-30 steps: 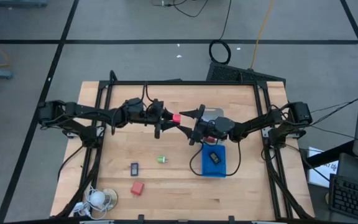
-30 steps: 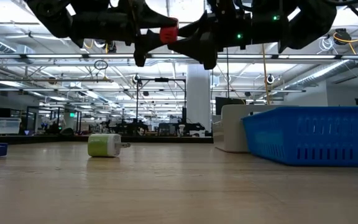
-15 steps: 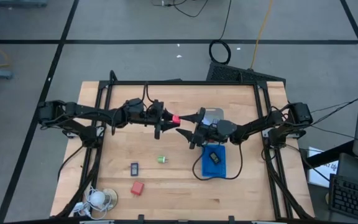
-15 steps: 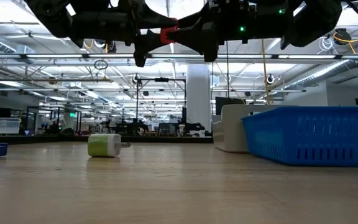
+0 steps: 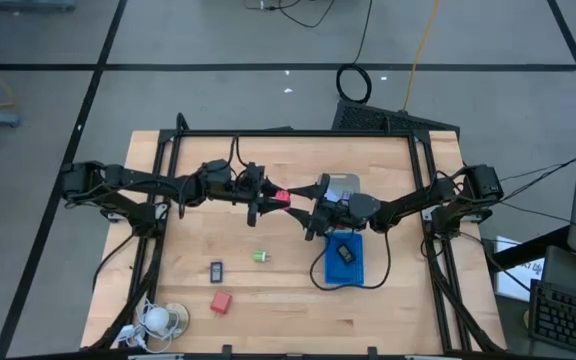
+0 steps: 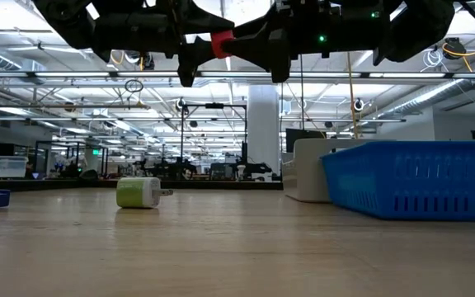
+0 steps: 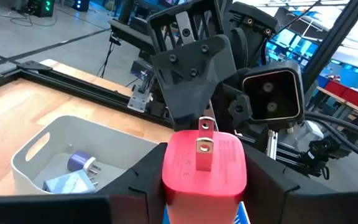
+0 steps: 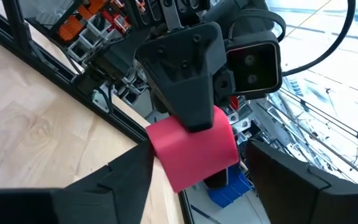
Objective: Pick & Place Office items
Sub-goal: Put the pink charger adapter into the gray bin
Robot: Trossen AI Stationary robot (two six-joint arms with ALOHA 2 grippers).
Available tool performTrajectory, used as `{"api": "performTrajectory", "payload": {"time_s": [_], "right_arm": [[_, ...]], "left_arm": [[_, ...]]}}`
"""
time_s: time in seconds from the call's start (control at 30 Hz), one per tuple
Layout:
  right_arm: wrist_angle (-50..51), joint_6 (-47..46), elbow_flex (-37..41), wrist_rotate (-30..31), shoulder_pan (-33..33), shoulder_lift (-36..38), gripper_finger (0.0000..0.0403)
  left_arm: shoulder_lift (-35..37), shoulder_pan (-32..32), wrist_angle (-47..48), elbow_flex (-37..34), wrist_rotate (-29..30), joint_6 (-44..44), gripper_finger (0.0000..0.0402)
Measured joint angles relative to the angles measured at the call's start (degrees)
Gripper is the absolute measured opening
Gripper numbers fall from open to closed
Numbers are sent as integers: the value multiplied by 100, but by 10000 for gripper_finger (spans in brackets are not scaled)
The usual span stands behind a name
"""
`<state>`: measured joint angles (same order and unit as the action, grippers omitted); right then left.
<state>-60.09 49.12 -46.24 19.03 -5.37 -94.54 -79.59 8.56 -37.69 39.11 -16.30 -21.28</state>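
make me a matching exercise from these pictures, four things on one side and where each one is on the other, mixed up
Things:
1. red charger block
2. green charger
3. dark rectangular piece
4. purple plug

Places:
A. inside the blue tray
B. lying alone on the bare wood of the table
C. inside the white bin
D. up in the air in the left gripper, between the two arms, with the right gripper around it

Pairs: 1-D, 2-B, 3-A, 4-C
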Motion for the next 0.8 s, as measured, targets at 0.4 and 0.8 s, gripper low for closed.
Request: {"api": "performTrajectory", "payload": {"time_s": [0.4,0.8], "right_arm": [[75,-2,0,-279,1,0,161],[89,61,0,-283,1,0,171]], "left_arm": [[2,-11,18,0,-62,-37,196],[2,-11,20,0,-81,-46,180]]}}
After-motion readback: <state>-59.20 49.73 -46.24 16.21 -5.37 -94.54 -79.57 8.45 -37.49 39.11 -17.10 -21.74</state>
